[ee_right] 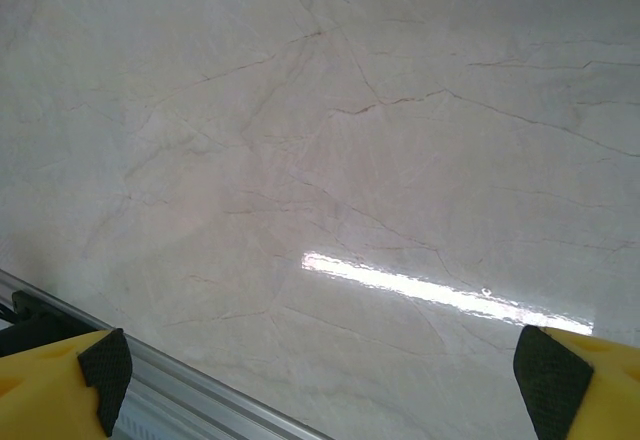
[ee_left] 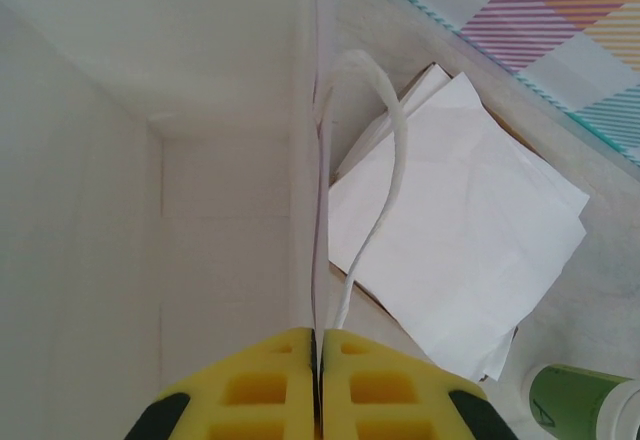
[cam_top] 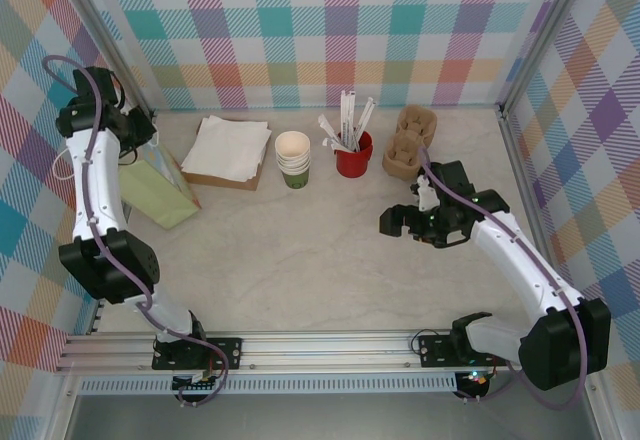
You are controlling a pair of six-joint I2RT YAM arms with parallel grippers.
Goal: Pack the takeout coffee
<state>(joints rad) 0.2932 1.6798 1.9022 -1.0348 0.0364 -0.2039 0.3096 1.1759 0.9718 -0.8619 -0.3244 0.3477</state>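
Note:
A light green paper bag (cam_top: 165,192) stands at the left of the table. My left gripper (cam_top: 148,143) is shut on its top edge. In the left wrist view the yellow fingers (ee_left: 262,385) pinch the thin bag wall (ee_left: 318,260), with the bag's white inside (ee_left: 200,210) to the left and its white handle (ee_left: 385,160) to the right. My right gripper (cam_top: 400,222) hangs open above bare tabletop at centre right, nothing between its fingertips (ee_right: 100,375). The takeout coffee is out of view.
White napkins (cam_top: 228,148) (ee_left: 460,250) lie beside the bag. A stack of lidless green-sided cups (cam_top: 293,158) (ee_left: 580,400) stands behind centre. A red cup of stirrers (cam_top: 353,155) and a cardboard cup carrier (cam_top: 410,140) stand to its right. A metal rail (ee_right: 200,400) lines the near edge.

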